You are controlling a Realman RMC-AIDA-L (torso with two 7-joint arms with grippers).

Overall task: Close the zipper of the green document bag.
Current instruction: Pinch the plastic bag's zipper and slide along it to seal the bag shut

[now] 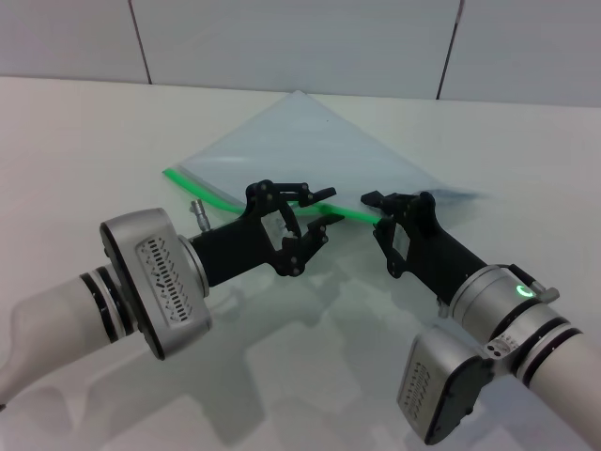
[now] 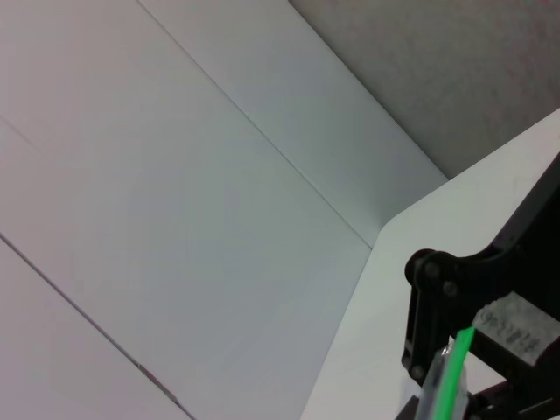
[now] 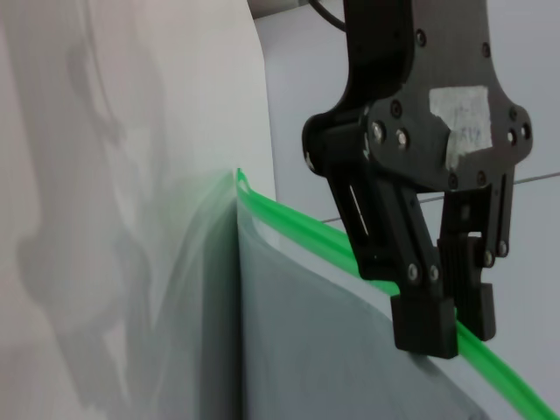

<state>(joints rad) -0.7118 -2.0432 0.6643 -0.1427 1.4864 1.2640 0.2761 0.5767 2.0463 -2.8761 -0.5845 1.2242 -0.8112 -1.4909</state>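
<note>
On the white counter [image 1: 310, 366]: 1 green document bag [image 1: 300, 150], zipper [image 1: 211, 193] nearest the robot, right end effector pinching that strip, left end effector alongside, still closing; likely next, steady pull along the strip.

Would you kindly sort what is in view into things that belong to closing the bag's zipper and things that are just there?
Belonging to the job:
- green document bag
- zipper along its near edge
- left gripper, closing on the zipper
- right gripper, at the zipper beside it

Just there:
- white table
- wall behind
</note>
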